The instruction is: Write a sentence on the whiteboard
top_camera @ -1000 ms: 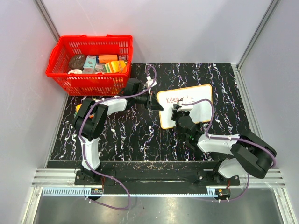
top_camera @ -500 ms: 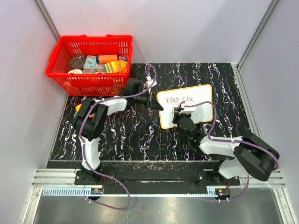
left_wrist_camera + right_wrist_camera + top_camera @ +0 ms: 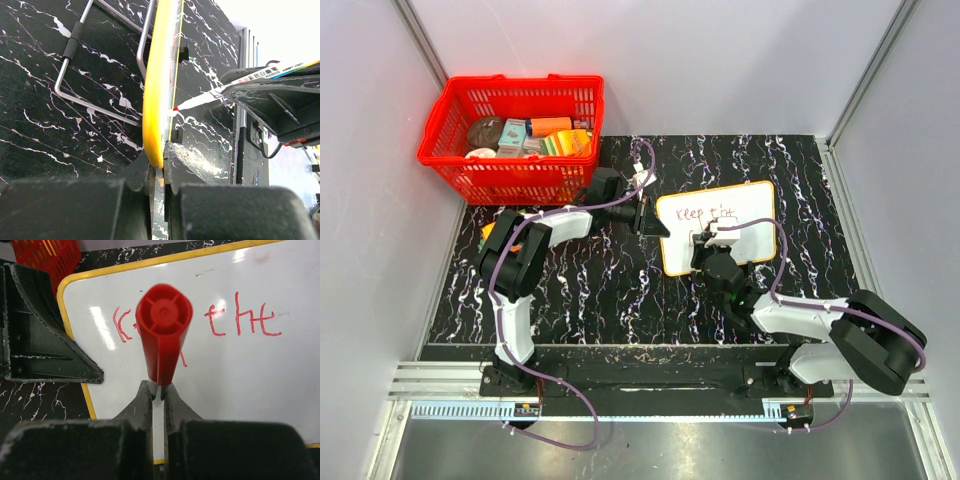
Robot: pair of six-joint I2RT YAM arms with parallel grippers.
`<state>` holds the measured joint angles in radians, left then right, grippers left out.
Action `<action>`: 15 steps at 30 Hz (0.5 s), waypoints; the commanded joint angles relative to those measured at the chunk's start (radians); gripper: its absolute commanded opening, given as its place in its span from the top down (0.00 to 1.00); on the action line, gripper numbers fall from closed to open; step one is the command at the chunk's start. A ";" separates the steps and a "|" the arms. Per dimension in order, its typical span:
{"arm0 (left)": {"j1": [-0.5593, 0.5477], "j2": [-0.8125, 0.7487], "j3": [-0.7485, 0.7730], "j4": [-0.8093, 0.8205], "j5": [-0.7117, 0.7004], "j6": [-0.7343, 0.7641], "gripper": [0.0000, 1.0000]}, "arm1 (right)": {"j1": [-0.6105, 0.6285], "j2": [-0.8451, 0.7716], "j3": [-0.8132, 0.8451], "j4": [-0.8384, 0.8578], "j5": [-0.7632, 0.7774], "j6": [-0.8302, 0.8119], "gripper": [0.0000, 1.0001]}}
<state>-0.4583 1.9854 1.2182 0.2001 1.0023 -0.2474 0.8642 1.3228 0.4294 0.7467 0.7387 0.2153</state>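
Observation:
The whiteboard [image 3: 745, 205], white with a yellow rim, stands tilted on the black marbled table. Red words reading "keep the" [image 3: 705, 213] run along its top line. My left gripper [image 3: 658, 226] is shut on the board's left rim [image 3: 157, 90], seen edge-on in the left wrist view. Below the words, my right gripper [image 3: 706, 245] is shut on a red marker [image 3: 164, 335]. The marker's red tip [image 3: 176, 108] sits at the board's face. In the right wrist view the marker hides the middle of "keep"; "the" [image 3: 250, 320] shows to its right.
A red basket [image 3: 438, 140] holding several packets stands at the far left corner. A small orange thing [image 3: 488, 232] lies beside the left arm. A bent wire stand [image 3: 95, 105] shows behind the board. Grey walls close in both sides.
My right gripper has moved the marker down and slightly left, off the top line, uncovering the finished word "the". The left gripper has kept still on the rim.

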 commanded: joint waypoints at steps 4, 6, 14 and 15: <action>-0.031 0.061 -0.026 -0.113 -0.103 0.151 1.00 | 0.006 -0.117 0.020 -0.040 -0.044 0.006 1.00; -0.033 0.064 -0.026 -0.113 -0.102 0.151 1.00 | 0.004 -0.111 0.034 -0.032 -0.044 -0.011 1.00; -0.033 0.062 -0.026 -0.113 -0.102 0.151 1.00 | 0.004 0.001 0.083 0.022 -0.032 -0.065 1.00; -0.031 0.066 -0.026 -0.113 -0.102 0.151 1.00 | 0.004 0.007 0.085 0.031 -0.032 -0.071 1.00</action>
<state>-0.4606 1.9854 1.2209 0.1993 1.0023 -0.2466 0.8642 1.2964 0.4694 0.7139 0.7116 0.1829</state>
